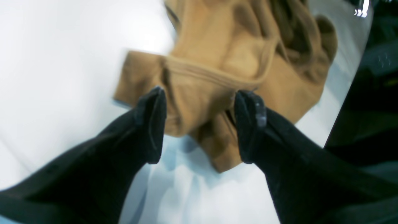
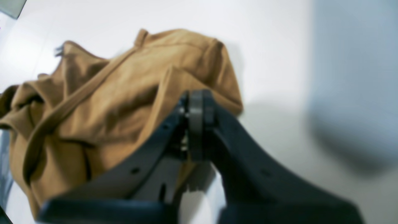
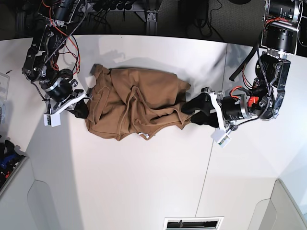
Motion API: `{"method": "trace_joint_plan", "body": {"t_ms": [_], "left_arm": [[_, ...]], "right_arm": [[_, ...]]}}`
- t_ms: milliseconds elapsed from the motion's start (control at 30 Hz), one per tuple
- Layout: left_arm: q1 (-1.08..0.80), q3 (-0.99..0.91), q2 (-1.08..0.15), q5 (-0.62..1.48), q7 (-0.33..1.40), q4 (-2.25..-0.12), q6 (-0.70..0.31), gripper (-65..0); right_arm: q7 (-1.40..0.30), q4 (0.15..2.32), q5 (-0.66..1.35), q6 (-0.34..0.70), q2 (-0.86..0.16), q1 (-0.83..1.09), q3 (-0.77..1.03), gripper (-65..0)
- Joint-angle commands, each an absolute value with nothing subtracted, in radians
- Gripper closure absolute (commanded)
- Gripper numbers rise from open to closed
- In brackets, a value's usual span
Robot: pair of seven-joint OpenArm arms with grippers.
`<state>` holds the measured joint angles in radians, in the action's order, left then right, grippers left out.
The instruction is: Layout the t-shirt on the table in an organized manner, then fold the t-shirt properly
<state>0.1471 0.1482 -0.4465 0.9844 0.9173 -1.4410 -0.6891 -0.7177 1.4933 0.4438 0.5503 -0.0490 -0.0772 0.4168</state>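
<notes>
T-shirt [image 3: 136, 103] is bunched in a wrinkled heap mid-counter [image 3: 144, 191], stretched roughly sideways between the two arms, not flat yet. Layout step is in hand; folding can't start.

Left end effector [image 1: 199, 124]: fingers part open, straddling a hem or sleeve edge of the shirt. Cloth sits between the fingers but nothing pinches it. Frame is blurred, so I can't say whether the tips touch the fabric.

Right end effector [image 2: 196, 124]: pressed together at the shirt's opposite end. Cloth runs right up to the closed tips and a sliver shows below them; looks like a pinch on the shirt edge, though the view is soft.

To do this well, my read:
- Left should regrip a single layer at a seam corner, not a bunched fold.
- Then pull both ends apart, low over the counter, so the ridges in the shirt's middle drag out.
- Risk: grabbing two layers keeps the twist locked in.

Pose: in the base view both arms reach inward from either side of the shirt, wrists angled down toward it, the end effectors at its two ends.
</notes>
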Motion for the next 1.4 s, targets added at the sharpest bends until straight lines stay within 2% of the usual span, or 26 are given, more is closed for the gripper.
{"method": "trace_joint_plan", "body": {"t_ms": [0, 267, 600, 767, 900, 1033, 1200, 1367], "left_arm": [[0.169, 0.121, -0.461, 1.024, 0.896, -1.459, -0.698, -37.4], [0.149, 0.106, -0.458, 1.088, 0.947, -1.459, -0.698, -37.3], [0.112, 0.106, -0.373, 1.044, 0.94, -1.457, -0.698, -37.3], [0.119, 0.096, -0.367, 1.016, 0.937, -1.457, -0.698, -37.3], [0.125, 0.021, -0.369, 1.034, 0.933, -1.459, -0.698, -37.3], [0.11, -0.078, -0.397, 1.138, 0.962, -1.46, -0.698, -37.3], [0.093, -0.1, -0.442, 1.235, 1.039, -1.466, -0.698, -37.3], [-0.049, -0.126, -0.482, 1.239, 1.048, -1.602, -0.698, -37.3]], "right_arm": [[-0.692, 1.493, 0.46, 0.554, -0.055, -0.104, 0.418, 0.0], [-0.691, 1.427, 0.477, 0.555, -0.038, -0.124, 0.347, 0.0], [-0.673, 1.428, 0.479, 0.558, -0.03, -0.124, 0.198, 0.0], [-0.673, 1.44, 0.479, 0.557, -0.031, -0.124, 0.181, 0.0], [-0.691, 1.504, 0.479, 0.557, -0.031, -0.123, 0.218, 0.0], [-0.754, 1.608, 0.479, 0.557, -0.036, -0.105, 0.229, 0.0], [-0.765, 1.693, 0.496, 0.557, -0.039, -0.041, 0.229, 0.0], [-0.776, 1.789, 0.505, 0.557, -0.039, 0.097, 0.232, 0.0]]}}
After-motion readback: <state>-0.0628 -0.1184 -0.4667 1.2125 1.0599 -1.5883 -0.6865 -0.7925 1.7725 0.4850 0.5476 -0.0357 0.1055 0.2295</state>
